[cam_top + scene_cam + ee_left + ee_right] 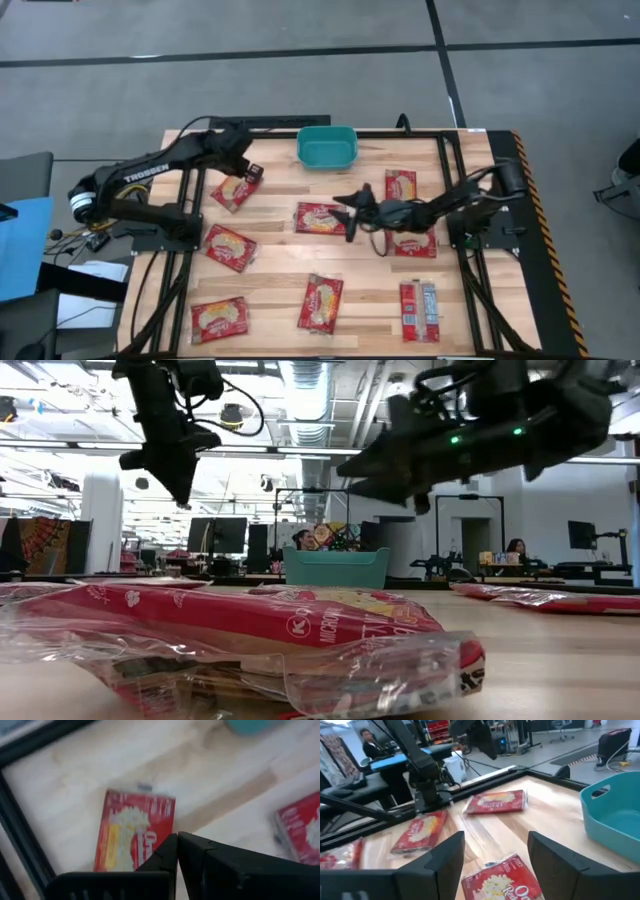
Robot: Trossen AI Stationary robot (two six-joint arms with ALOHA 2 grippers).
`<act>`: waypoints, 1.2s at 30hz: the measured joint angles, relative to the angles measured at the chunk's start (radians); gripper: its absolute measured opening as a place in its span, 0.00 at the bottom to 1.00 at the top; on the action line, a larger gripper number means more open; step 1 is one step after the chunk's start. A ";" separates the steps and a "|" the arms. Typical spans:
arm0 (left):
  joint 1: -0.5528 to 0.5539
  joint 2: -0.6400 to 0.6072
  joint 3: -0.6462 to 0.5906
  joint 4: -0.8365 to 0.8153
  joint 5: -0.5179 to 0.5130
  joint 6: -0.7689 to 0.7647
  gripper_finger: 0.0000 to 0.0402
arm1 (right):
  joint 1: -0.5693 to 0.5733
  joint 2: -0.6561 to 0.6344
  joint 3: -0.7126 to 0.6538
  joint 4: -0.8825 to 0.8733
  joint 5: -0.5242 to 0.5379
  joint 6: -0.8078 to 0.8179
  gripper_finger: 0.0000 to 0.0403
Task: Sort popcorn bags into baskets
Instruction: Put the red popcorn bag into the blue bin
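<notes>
Several red popcorn bags lie flat on the wooden table; the teal basket (327,147) stands at the far edge, near the middle. My left gripper (252,166) is shut and holds nothing. It hangs pointing steeply down over the far-left bag (132,832), well above the table in the low view (182,480). My right gripper (347,215) is open and points level toward the table's left. It hovers over the right end of the centre bag (502,882), with a finger to either side of it and clear of it. The basket (615,815) lies off to one side of it.
Other bags lie at the left (230,247), right (401,185) (413,243) and along the near edge (218,318) (320,302) (419,310). Black frame rails (445,180) run along the table's sides. One near bag (250,640) fills the low view's foreground.
</notes>
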 joint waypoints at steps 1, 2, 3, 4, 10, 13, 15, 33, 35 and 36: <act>-0.013 0.011 -0.003 -0.018 -0.015 -0.018 0.01 | 0.002 0.015 0.009 0.003 0.003 0.001 0.61; -0.027 0.020 -0.012 -0.031 -0.040 -0.023 0.03 | 0.005 0.023 0.014 0.003 0.004 0.004 0.60; -0.038 0.030 -0.020 -0.054 -0.065 -0.023 0.05 | 0.007 0.027 0.014 0.003 0.006 0.007 0.60; -0.051 0.043 -0.028 -0.071 -0.095 -0.026 0.07 | 0.009 0.028 0.011 0.003 0.009 0.007 0.59; -0.086 0.147 -0.123 -0.047 -0.135 -0.033 0.31 | 0.034 -0.030 -0.039 -0.008 0.020 0.008 0.57; -0.086 0.215 -0.156 -0.038 -0.099 -0.018 0.45 | 0.040 -0.064 -0.054 -0.027 0.020 0.008 0.57; -0.085 0.257 -0.163 -0.038 -0.053 0.010 0.54 | 0.039 -0.080 -0.065 -0.039 0.020 0.007 0.57; -0.057 0.520 -0.144 -0.005 -0.025 0.213 0.57 | 0.040 -0.103 -0.085 -0.069 0.018 0.008 0.57; -0.044 0.522 -0.143 0.012 0.007 0.235 0.47 | 0.040 -0.103 -0.085 -0.070 0.017 0.009 0.56; -0.039 0.523 -0.143 0.016 0.018 0.242 0.41 | 0.041 -0.103 -0.085 -0.073 0.017 0.011 0.56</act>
